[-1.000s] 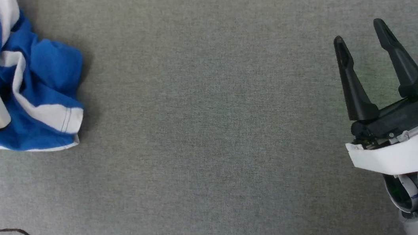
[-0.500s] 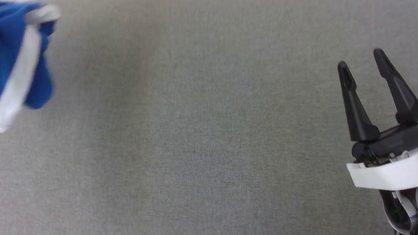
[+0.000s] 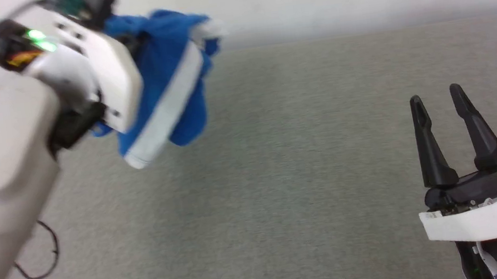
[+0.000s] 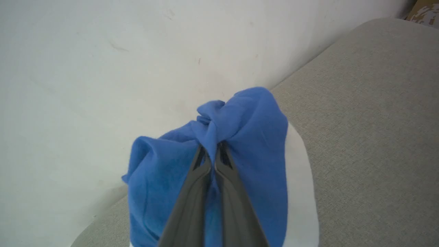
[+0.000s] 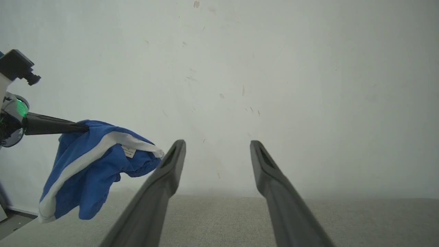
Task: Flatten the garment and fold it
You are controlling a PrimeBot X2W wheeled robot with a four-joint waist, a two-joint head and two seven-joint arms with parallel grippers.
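Gripping the garment (image 4: 253, 144) tight in my left claw (image 4: 215, 148), bunched and dangling in the air above the grey bench (image 3: 283, 192), near the wall (image 5: 274, 68); my right claw (image 3: 434, 95) hovers wide open, empty, well apart.

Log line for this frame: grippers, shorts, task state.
left gripper: shut on shorts | shorts: bunched, hanging above grey surface | right gripper: open, empty | fold: not started
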